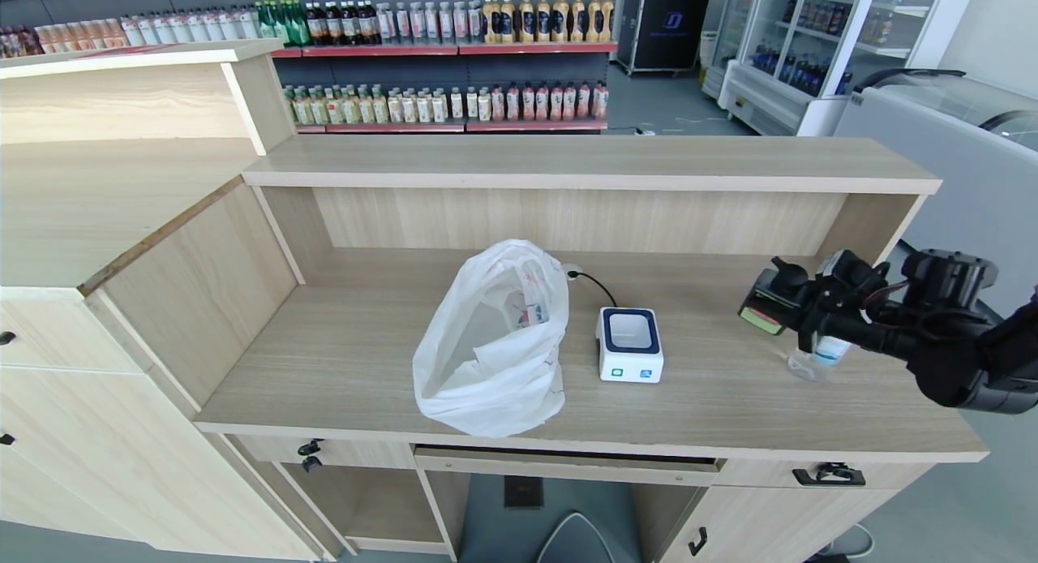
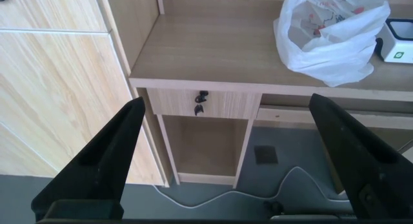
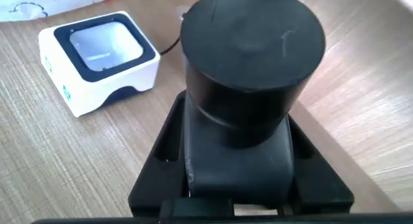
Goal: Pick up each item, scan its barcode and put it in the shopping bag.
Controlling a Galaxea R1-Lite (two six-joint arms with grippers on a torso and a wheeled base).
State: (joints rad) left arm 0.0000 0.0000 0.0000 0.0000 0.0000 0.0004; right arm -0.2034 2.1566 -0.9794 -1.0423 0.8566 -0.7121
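A white shopping bag (image 1: 486, 344) stands open on the wooden counter (image 1: 714, 401). Just right of it sits a white barcode scanner (image 1: 630, 344) with a dark-framed window facing up. My right gripper (image 1: 799, 303) hovers over the counter's right end, shut on a dark cylindrical container (image 1: 764, 307) whose green and red end points toward the scanner. In the right wrist view the container (image 3: 248, 69) has a black cap, and the scanner (image 3: 97, 56) lies beyond it. My left gripper (image 2: 227, 104) hangs open and empty, high in front of the counter's left part.
A clear bottle (image 1: 815, 358) with a blue and white label stands on the counter under my right arm. A raised shelf (image 1: 584, 161) runs along the counter's back, and a side wall closes its left end. Drawers with keys (image 2: 201, 102) sit under the front edge.
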